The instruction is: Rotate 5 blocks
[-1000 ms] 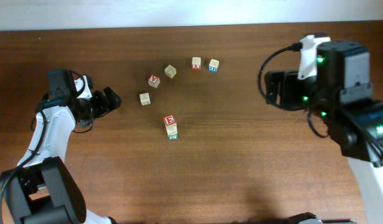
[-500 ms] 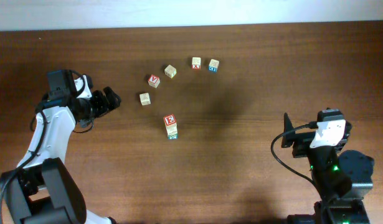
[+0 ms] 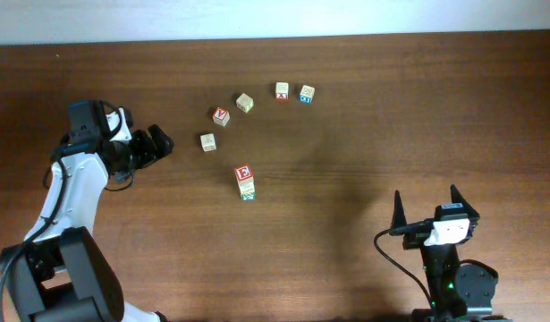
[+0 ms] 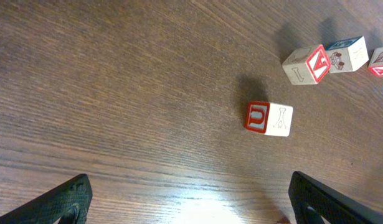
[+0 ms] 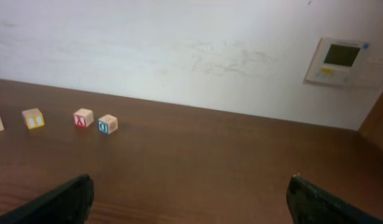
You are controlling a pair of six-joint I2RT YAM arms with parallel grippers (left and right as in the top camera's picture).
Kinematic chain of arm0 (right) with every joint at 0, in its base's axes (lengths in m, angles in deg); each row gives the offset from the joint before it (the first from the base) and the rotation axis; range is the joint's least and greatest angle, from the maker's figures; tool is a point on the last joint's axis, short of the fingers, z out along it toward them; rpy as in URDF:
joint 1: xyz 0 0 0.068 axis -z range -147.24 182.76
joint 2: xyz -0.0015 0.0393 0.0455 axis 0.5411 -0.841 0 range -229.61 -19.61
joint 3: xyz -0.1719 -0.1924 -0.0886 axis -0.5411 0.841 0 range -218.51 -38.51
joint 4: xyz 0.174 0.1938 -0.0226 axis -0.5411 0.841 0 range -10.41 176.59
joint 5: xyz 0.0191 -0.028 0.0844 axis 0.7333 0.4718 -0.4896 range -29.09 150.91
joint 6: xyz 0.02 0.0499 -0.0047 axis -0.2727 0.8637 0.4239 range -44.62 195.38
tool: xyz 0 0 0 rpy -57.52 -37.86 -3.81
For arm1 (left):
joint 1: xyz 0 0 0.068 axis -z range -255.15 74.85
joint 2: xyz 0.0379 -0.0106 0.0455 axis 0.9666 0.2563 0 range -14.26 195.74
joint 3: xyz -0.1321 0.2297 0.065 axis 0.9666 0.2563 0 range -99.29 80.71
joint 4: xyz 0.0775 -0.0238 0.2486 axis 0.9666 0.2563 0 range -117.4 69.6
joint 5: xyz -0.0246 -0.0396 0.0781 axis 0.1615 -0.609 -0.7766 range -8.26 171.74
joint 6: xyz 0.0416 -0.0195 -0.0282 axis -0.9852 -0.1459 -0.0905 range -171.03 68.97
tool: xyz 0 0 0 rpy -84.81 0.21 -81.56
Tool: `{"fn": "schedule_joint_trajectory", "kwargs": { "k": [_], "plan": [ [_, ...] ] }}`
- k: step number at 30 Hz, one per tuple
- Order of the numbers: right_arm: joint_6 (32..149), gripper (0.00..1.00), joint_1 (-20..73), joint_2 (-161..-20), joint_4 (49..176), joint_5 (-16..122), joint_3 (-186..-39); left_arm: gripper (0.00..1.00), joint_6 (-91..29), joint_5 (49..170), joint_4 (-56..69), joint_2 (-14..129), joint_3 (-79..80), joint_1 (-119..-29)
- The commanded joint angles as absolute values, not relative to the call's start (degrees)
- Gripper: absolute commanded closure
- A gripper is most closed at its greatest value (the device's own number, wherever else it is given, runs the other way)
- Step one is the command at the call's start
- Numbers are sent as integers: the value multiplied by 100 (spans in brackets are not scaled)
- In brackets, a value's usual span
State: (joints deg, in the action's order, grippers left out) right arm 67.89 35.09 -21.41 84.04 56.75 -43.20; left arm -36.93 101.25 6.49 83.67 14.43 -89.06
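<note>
- The dark wooden table [image 3: 364, 125] carries everything.
- The left arm [image 3: 73, 179] comes in from the left edge of the table. The left gripper [image 3: 161, 143] has its jaws wide apart and holds nothing. It faces a pale block [image 3: 207, 141] that lies near it, and they do not touch.
- The right arm [image 3: 449, 268] stands at the near right corner. The right gripper [image 3: 427, 204] points level toward the far edge with its jaws spread wide and empty, well apart from all blocks.
- Around the middle of the table, a little toward the left edge, the block with a red E [image 3: 244, 172] sits on top of a green-printed block [image 3: 248, 191].
- Closer to the far edge lie a second pale block [image 3: 245, 102] and a blue-printed block [image 3: 307, 93].
- The red V cube [image 3: 221, 116] lies between the two pale blocks. The red X cube [image 3: 282, 90] lies just beside the blue-printed block, on its left.
</note>
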Motion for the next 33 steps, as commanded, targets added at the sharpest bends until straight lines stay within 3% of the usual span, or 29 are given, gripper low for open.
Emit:
{"fn": "schedule_joint_trajectory", "kwargs": {
  "k": [1,15,21,26,33],
  "plan": [
    [6811,1,3541,-1979,8378,5701,-4106,1,-3747,10140,655,8277,1386,-8926],
    [6853,1,3541,-1981,8369,5723,-3883,1,-3745,10035,774,8174,1386,-8926],
    [6850,1,3541,-1981,8369,5723,-3883,1,-3749,9262,843,6601,1391,-8751],
    [6850,1,3541,-1981,8369,5723,-3883,1,-4731,8757,843,5390,1458,-8241],
    [6853,1,3541,-1981,8369,5723,-3883,1,-4772,8309,102,3397,3395,-8143]
  ]
}}
